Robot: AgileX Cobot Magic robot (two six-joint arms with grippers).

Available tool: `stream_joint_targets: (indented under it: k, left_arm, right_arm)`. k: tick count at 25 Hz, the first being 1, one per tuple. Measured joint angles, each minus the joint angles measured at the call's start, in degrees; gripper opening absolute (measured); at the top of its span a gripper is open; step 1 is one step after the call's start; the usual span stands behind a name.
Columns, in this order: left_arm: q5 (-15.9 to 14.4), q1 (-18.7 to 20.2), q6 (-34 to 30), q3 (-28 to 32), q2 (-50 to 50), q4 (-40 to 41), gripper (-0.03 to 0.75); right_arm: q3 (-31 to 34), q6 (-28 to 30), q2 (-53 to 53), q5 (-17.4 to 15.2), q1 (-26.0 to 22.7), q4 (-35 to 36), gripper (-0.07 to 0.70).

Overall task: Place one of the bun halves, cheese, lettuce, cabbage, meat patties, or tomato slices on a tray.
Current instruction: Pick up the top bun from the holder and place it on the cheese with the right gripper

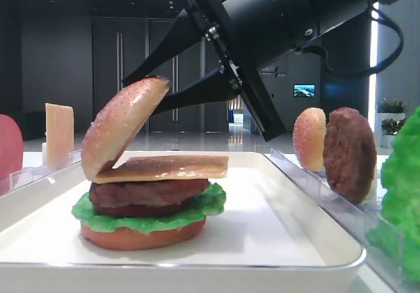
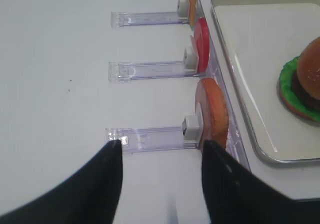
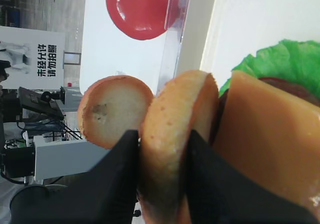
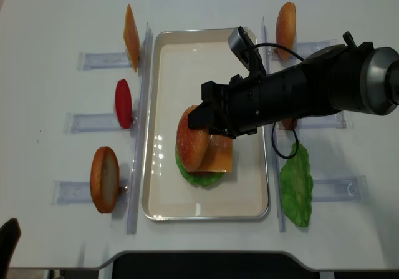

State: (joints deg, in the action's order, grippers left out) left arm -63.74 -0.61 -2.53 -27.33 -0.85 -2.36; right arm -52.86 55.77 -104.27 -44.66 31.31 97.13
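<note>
A domed sesame bun top (image 1: pixel 125 126) hangs tilted over the left edge of the stack, with my right gripper (image 3: pixel 162 136) shut on it across its thickness. Its lower rim rests against the orange cheese slice (image 1: pixel 172 167). Under the cheese lie a dark meat patty (image 1: pixel 147 193), green lettuce (image 1: pixel 197 209) and a flat bottom bun (image 1: pixel 141 236), all on the white tray (image 4: pixel 206 32). From above, the right gripper (image 4: pixel 198 120) reaches across the tray's middle. My left gripper (image 2: pixel 161 146) hovers open over bare table beside a clear rack. No cabbage shows.
Left racks (image 4: pixel 81 191) hold a bun half (image 4: pixel 105 179), a tomato slice (image 4: pixel 123 103) and a cheese slice (image 4: pixel 130 29). Right racks hold a bun half (image 1: pixel 308 139), a patty (image 1: pixel 350 154) and a lettuce leaf (image 4: pixel 296 185). The right arm (image 4: pixel 312 92) spans the right racks.
</note>
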Motion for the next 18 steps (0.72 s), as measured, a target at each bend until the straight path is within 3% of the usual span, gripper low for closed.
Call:
stream_joint_targets:
  k: [13, 18]
  left_arm:
    - [0.00, 0.00, 0.00, 0.00, 0.00, -0.06, 0.391]
    - [0.00, 0.00, 0.00, 0.00, 0.00, -0.08, 0.391]
  right_arm:
    - [0.00, -1.05, -0.25, 0.28, 0.00, -2.35, 0.335]
    - [0.00, -1.83, -0.25, 0.28, 0.00, -2.99, 0.419]
